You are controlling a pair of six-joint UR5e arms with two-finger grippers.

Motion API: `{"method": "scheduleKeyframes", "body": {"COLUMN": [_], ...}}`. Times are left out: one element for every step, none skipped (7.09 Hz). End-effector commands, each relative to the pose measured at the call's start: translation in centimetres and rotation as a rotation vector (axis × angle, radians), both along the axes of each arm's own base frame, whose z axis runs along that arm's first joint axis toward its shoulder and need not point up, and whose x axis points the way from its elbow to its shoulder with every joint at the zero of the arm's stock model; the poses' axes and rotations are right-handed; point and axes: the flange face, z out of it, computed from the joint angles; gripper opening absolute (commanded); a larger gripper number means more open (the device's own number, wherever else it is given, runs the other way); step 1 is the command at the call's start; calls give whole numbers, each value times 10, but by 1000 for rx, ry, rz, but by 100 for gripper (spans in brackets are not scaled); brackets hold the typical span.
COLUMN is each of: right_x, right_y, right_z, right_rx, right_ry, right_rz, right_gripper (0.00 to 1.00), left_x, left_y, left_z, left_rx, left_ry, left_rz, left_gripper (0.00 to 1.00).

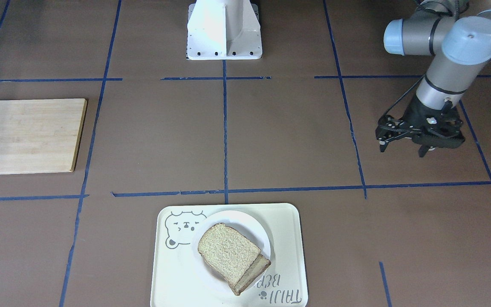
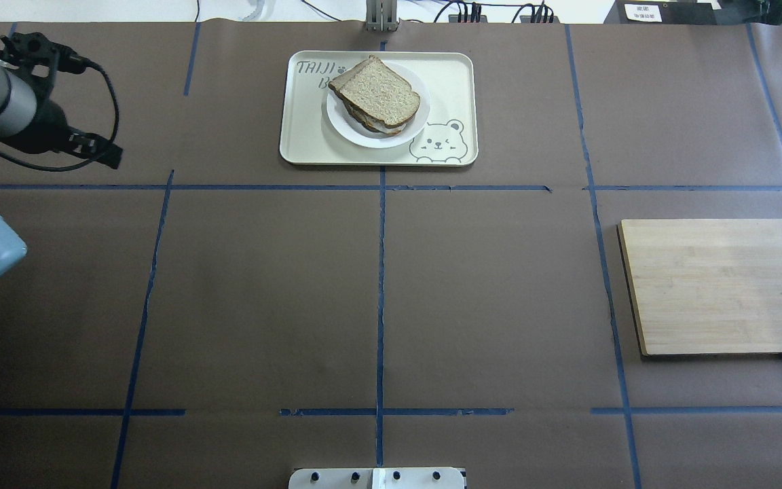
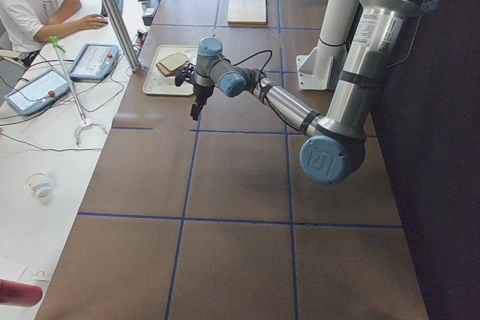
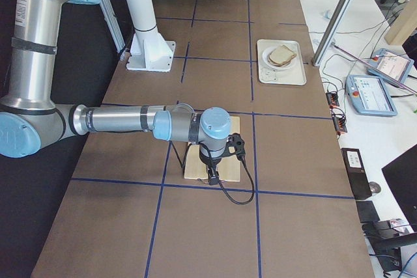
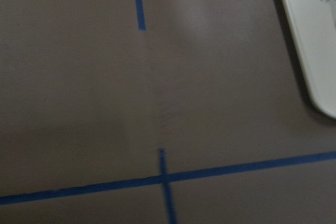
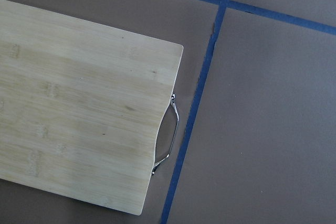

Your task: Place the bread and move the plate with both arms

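- The bread (image 2: 376, 90), a brown wholemeal slice with a grainy face, lies on top of a second slice (image 1: 257, 269), askew, so the lower one's corner sticks out.
- Both slices sit on the small white plate (image 1: 238, 218).
- The plate rests on the cream bear tray (image 2: 296, 139), which lies at the middle of the bench's far edge, on the operators' side.
- The left gripper (image 1: 403, 149) hangs above the bare brown bench surface towards the far-left corner, well apart from the tray. Its fingers (image 1: 382, 147) are spread and hold nothing.
- The left wrist camera sees only blue tape lines and one corner of the tray.
- The bamboo cutting board (image 2: 717, 285) lies flat by the bench's right edge, with nothing on it.
- The right gripper (image 4: 212, 177) hangs over the outer end of the board, near its metal handle (image 6: 170, 137). I cannot tell whether its fingers are spread or pressed together.
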Motion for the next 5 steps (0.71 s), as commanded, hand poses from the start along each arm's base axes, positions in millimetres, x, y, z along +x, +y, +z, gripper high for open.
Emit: {"method": "scheduleKeyframes", "body": {"right_x": [0, 0, 0, 0, 0], "right_y": [1, 1, 1, 1, 1], "right_z": [0, 0, 0, 1, 1], "right_rx": [-1, -1, -1, -3, -4], "right_ry": [0, 0, 0, 0, -1], "right_rz": [0, 0, 0, 0, 0], "right_gripper": [100, 100, 100, 100, 100], "left_x": [-110, -166, -200, -230, -249], "left_y": [4, 21, 38, 65, 88], "left_z": [57, 95, 122, 154, 175], "left_rx": [-60, -89, -122, -184, -244], "left_ry": [-28, 26, 28, 31, 78], "left_rz": [115, 128, 99, 47, 12], "left_gripper": [100, 100, 100, 100, 100]}}
